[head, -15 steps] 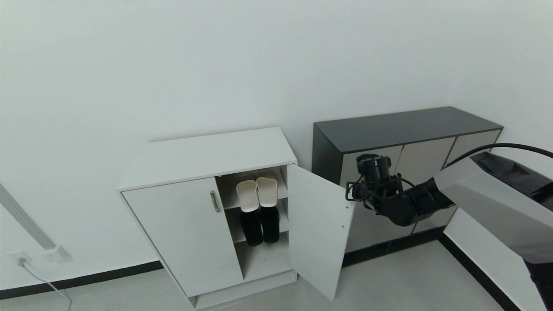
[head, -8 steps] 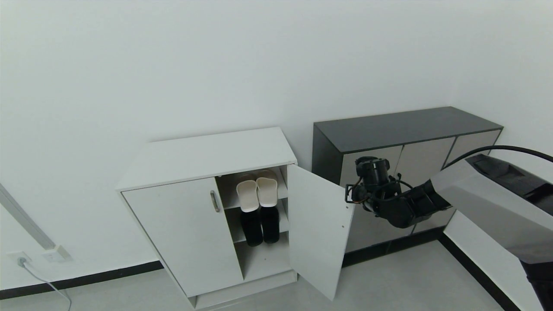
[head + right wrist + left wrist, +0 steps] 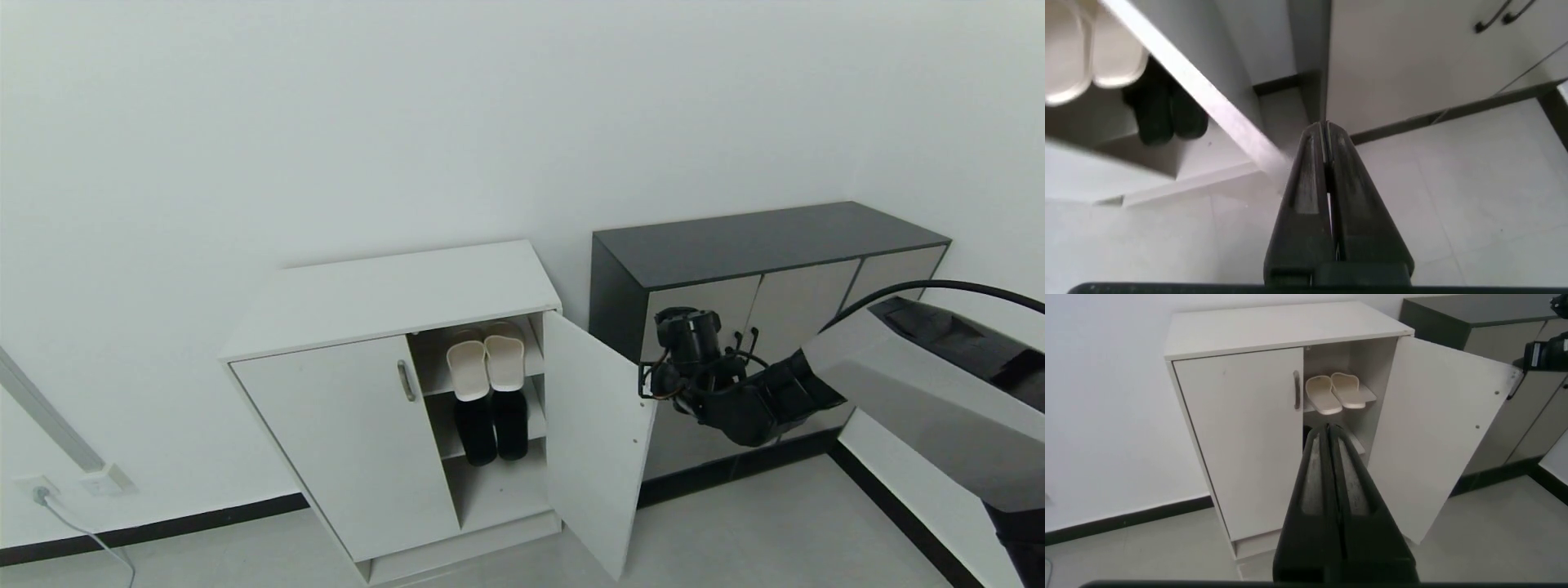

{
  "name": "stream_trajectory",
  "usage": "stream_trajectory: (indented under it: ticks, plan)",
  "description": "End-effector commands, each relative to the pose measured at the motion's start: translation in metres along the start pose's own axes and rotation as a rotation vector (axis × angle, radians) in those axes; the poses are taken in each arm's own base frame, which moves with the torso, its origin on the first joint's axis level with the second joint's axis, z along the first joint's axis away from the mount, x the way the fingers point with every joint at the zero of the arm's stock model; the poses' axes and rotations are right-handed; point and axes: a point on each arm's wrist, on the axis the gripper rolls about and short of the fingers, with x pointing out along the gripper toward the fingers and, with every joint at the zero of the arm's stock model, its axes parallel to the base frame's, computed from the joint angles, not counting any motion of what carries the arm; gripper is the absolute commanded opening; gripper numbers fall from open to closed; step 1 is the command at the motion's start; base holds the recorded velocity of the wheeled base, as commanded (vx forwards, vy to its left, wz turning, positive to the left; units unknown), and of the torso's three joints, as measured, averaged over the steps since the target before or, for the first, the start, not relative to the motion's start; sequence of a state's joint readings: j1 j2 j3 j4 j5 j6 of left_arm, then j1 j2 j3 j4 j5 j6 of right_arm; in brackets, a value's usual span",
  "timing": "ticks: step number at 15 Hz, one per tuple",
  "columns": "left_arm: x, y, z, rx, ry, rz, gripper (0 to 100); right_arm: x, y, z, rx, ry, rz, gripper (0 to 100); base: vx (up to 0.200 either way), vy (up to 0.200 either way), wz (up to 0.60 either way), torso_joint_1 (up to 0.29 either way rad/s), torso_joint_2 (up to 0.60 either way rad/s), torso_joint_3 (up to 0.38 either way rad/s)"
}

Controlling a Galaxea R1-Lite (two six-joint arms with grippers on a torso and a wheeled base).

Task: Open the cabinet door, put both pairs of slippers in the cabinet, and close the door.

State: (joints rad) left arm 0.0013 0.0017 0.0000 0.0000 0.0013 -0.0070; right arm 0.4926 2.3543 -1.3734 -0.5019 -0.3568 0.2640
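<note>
Closest in, the left gripper [image 3: 1328, 457] hangs in front of the cabinet with its jaws pressed together, holding nothing. The right gripper [image 3: 649, 382] has its jaws pressed together too. It's right at the free edge of the open white cabinet door [image 3: 600, 441] and looks to be touching the outer face.

Compared to a second ago, that arm has slid toward the cabinet and the door has swung in a bit with it, so I'd say the closing push is underway. The door's still well ajar though.

Inside the white two-door cabinet [image 3: 392, 294], the cream pair of slippers [image 3: 487, 367] sits on the upper shelf and the black pair of slippers [image 3: 492, 425] on the shelf right below. So only the closing is left, I reckon. The dark grey sideboard [image 3: 759, 233] behind hasn't budged.
</note>
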Motion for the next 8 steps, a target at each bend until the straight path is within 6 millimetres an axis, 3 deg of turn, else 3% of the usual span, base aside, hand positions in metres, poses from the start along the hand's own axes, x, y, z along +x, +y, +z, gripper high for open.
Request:
stream_trajectory:
  ticks: [1, 5, 8]
  plan:
    - [0.000, 0.000, 0.000, -0.001, 0.000, 0.001, 0, -0.015, 0.015, -0.003, -0.019, 0.003, 0.038, 0, 0.000, 0.000, 0.00, 0.000, 0.00, 0.000]
    - [0.000, 0.000, 0.000, -0.001, 0.000, 0.001, 0, -0.045, 0.055, -0.026, -0.074, 0.007, 0.127, 0, 0.000, 0.000, 0.00, 0.000, 0.00, 0.000]
    - [0.000, 0.000, 0.000, -0.001, 0.000, 0.001, 0, -0.067, 0.071, -0.032, -0.098, 0.001, 0.185, 0, 0.000, 0.000, 0.00, 0.000, 0.00, 0.000]
